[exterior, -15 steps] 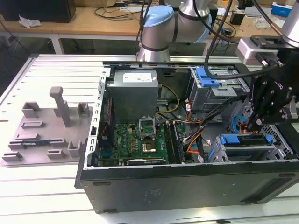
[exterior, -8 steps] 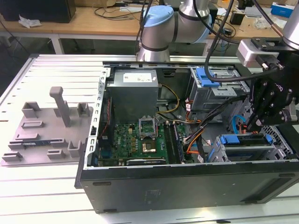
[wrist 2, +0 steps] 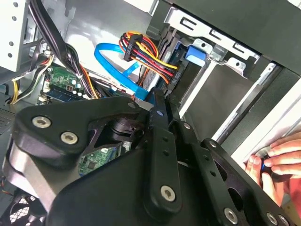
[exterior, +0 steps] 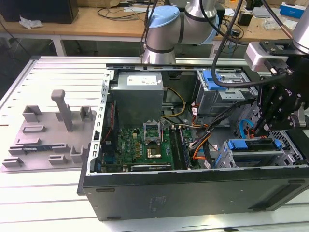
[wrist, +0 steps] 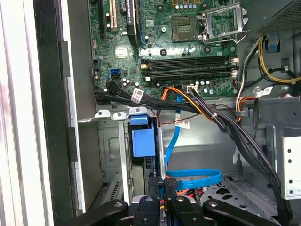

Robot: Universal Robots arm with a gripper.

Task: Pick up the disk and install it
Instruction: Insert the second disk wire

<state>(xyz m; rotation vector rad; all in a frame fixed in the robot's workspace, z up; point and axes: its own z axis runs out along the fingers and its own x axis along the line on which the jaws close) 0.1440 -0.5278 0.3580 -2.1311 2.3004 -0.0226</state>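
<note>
My gripper (exterior: 263,128) hangs inside the open case (exterior: 193,191), fingers pinched narrow, apparently empty. The disk (exterior: 256,151) sits just below my fingertips in its blue-bracketed bay. Looks like the install's seating stage; any push needs straight alignment, clear of the cables (wrist: 207,110).

One open computer case (exterior: 193,193), one green motherboard (exterior: 140,145), one grey power supply (exterior: 137,99), one black gripper (exterior: 258,129), two blue-tabbed drive carriers (exterior: 251,145) (exterior: 215,79), one grey fixture plate (exterior: 43,140) bearing one tall post (exterior: 62,108), and one person's two hands beyond the white table top.
</note>
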